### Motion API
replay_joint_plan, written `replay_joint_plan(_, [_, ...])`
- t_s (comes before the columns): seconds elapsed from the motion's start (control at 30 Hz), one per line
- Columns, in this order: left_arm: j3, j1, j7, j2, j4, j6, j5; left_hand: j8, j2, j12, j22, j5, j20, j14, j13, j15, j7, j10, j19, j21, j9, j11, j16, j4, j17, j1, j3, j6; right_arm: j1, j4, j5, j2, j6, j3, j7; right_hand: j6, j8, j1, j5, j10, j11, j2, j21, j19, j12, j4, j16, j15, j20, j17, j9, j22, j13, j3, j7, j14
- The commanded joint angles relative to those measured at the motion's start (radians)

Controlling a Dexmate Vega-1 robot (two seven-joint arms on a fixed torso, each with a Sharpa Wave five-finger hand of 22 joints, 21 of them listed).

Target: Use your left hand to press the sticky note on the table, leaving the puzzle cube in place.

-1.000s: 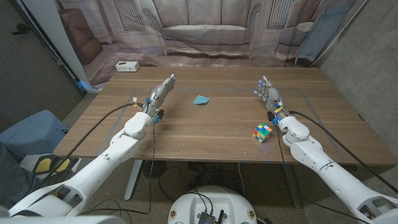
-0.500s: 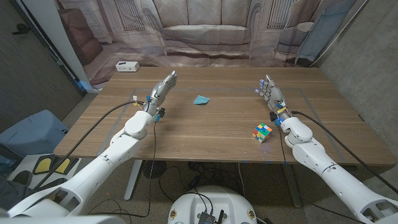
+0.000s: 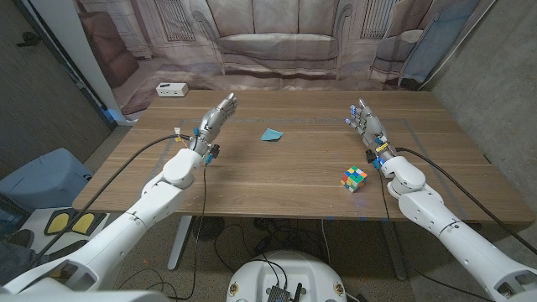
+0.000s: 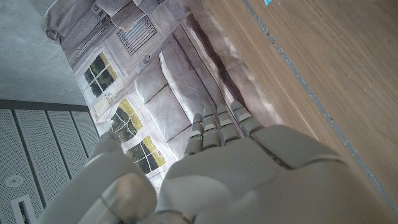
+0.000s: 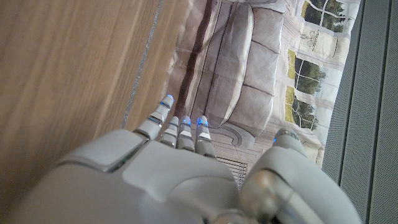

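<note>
Your left hand [image 3: 216,118] is hovering over the table, left of the sticky note, fingers straight, holding nothing. Your right hand [image 3: 367,126] is waiting empty, fingers extended. The sticky note [image 3: 271,134] is lying untouched.

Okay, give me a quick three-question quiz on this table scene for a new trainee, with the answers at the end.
1. True or false: the left hand is already pressing the sticky note.
2. Which hand is the puzzle cube nearer to? A) left hand B) right hand C) midway between both
3. Fill in: the white box sits near the table's far ____ corner, by the robot's own sides.

Key:
1. False; the hand is apart from the blue note and holds nothing.
2. B; the cube lies on the robot's right side of the wooden table.
3. Left.
</note>
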Motion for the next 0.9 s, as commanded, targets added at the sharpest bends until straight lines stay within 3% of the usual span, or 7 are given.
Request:
replay_joint_plan(0.03, [-0.016, 0.008, 0.041, 0.016, -0.032, -0.025, 0.069, 0.011, -0.002, 0.006, 0.005, 0.008, 0.000, 0.012, -0.002, -0.005, 0.000, 0.013, 0.010, 0.005, 0.005, -0.003, 0.005, -0.005, 0.003, 0.002, 0.002, 0.013, -0.036, -0.027, 0.011, 0.005, 0.017, 0.012, -0.015, -0.001, -0.002, -0.008, 0.006, 0.006, -0.001, 0.002, -0.005, 0.013, 0.006, -0.003, 0.005, 0.006, 0.001, -0.001, 0.001, 0.005, 0.000, -0.004, 0.000, 0.010])
replay_joint_plan(0.23, [-0.004, -0.009, 0.091, 0.004, -0.028, -0.028, 0.153, 0.012, -0.001, 0.008, 0.005, 0.008, -0.001, 0.020, -0.006, -0.007, -0.002, 0.021, 0.015, 0.005, 0.005, -0.009, 0.006, -0.008, 0.003, 0.004, 0.003, 0.022, -0.056, -0.044, 0.017, 0.006, 0.030, 0.027, -0.031, -0.007, -0.005, -0.008, 0.006, 0.008, 0.000, 0.003, -0.007, 0.014, 0.006, -0.004, 0.004, 0.006, 0.002, -0.003, 0.001, 0.005, -0.001, -0.004, -0.001, 0.009])
replay_joint_plan(0.37, [0.011, -0.024, 0.196, -0.006, -0.039, 0.023, 0.292, 0.016, 0.002, 0.013, 0.005, 0.008, 0.000, 0.035, -0.012, -0.013, -0.005, 0.037, 0.028, 0.006, 0.006, -0.012, 0.008, -0.012, 0.003, 0.007, 0.004, 0.041, -0.067, -0.053, 0.018, 0.003, 0.028, 0.033, -0.040, -0.012, -0.007, -0.007, 0.007, 0.009, -0.002, 0.004, -0.008, 0.017, 0.005, -0.005, 0.004, 0.005, 0.002, -0.005, 0.001, 0.005, -0.001, -0.004, -0.003, 0.010])
replay_joint_plan(0.53, [0.034, -0.064, 0.175, -0.019, -0.006, 0.015, 0.304, 0.018, 0.003, 0.014, 0.004, 0.008, -0.003, 0.042, -0.015, -0.016, -0.008, 0.045, 0.032, 0.005, 0.006, -0.017, 0.008, -0.014, 0.003, 0.009, 0.004, 0.052, -0.078, -0.062, 0.018, 0.000, 0.025, 0.036, -0.047, -0.014, -0.008, -0.006, 0.007, 0.010, -0.002, 0.006, -0.011, 0.018, 0.005, -0.006, 0.004, 0.006, 0.002, -0.006, 0.001, 0.006, -0.002, -0.004, -0.004, 0.010])
replay_joint_plan(0.9, [0.051, -0.074, 0.214, -0.007, -0.051, 0.076, 0.390, 0.018, 0.005, 0.014, 0.004, 0.008, -0.003, 0.045, -0.018, -0.019, -0.008, 0.049, 0.032, 0.003, 0.006, -0.018, 0.006, -0.017, 0.003, 0.012, 0.005, 0.060, -0.121, -0.090, 0.020, -0.006, 0.036, 0.058, -0.076, -0.015, -0.008, -0.004, 0.007, 0.011, -0.002, 0.009, -0.015, 0.020, 0.004, -0.008, 0.004, 0.006, 0.003, -0.009, 0.001, 0.006, -0.004, -0.003, -0.003, 0.012])
